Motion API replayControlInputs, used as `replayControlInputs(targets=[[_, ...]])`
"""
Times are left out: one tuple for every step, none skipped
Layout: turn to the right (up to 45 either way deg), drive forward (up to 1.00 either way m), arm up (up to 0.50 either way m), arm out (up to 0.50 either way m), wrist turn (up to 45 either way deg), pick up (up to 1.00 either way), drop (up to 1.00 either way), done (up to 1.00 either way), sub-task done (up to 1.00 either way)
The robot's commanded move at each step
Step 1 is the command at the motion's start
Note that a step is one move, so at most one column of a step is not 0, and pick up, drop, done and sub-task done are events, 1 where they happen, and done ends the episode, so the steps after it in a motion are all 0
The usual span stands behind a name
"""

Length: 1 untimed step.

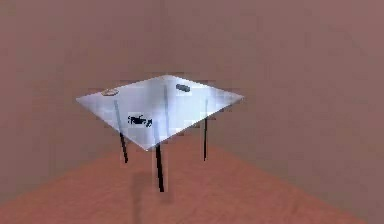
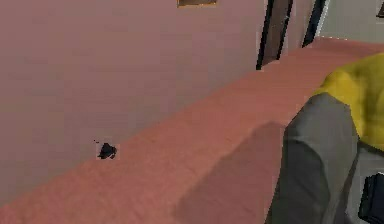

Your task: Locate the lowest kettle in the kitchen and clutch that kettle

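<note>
On glass table [image 1: 215, 105]: dark blob [image 1: 139, 121], print unreadable.

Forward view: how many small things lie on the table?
3: a pale disc, left corner; a dark lump, far edge; a dark cluster, front edge. None looks hidden.

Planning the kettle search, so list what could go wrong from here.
The small dark things on the glass table are blobs; one might be mistaken for a kettle. The table's thin legs could be clipped by the base. The grey and yellow bulk close beside may hinder turning.
</note>
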Motion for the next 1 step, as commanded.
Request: replayControlInputs(targets=[[45.0, 0.0, 0.0, 0.0, 0.0, 0.0, 0.0, 0.0, 0.0]])
